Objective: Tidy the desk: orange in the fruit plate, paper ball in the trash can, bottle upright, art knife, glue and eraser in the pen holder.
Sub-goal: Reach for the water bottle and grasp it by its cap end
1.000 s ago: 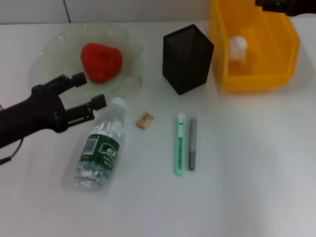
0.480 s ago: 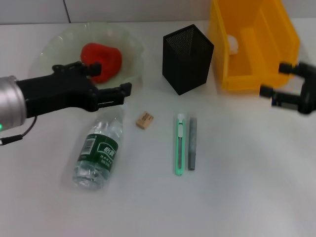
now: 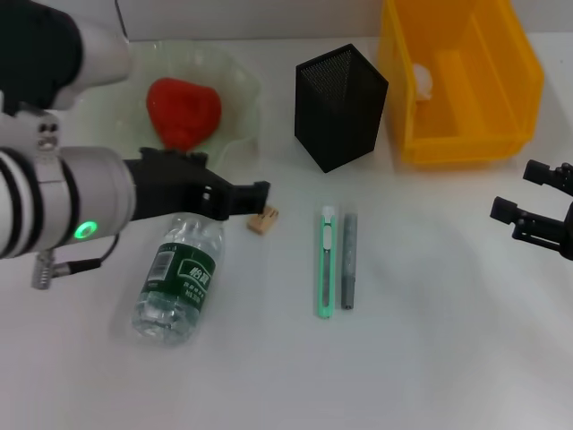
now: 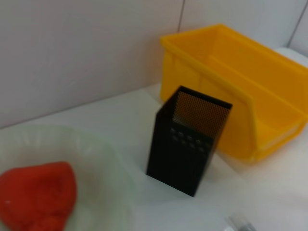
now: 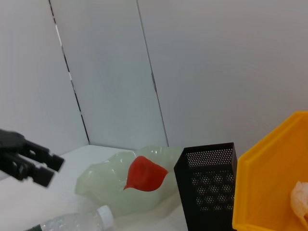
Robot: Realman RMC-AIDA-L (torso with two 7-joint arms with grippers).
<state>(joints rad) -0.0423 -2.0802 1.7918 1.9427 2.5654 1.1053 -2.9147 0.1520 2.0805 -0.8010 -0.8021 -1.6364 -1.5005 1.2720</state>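
Judging by the layout, 2 of your jobs look done: the orange (image 3: 183, 111), a red-orange lump, sits in the fruit plate (image 3: 235, 76); the paper ball (image 3: 423, 81) lies in the yellow trash can (image 3: 466, 143). The bottle (image 3: 181, 276) lies on its side near the front of the desk, cap pointing toward the plate; the eraser (image 3: 262, 219), art knife (image 3: 325, 262) and glue (image 3: 348, 260) lie flat in front of the pen holder (image 3: 340, 106), none of them in it.

Your left gripper (image 3: 240, 199) hangs above the bottle's cap end, its tips just beside the eraser; its fingers stand apart and hold nothing. Your right gripper (image 3: 535, 201) waits at the desk's right edge, open and empty.

The step in hand could be the eraser or the bottle; I cannot tell which. Either way, you need to lower, centre the fingers on the target, then close.
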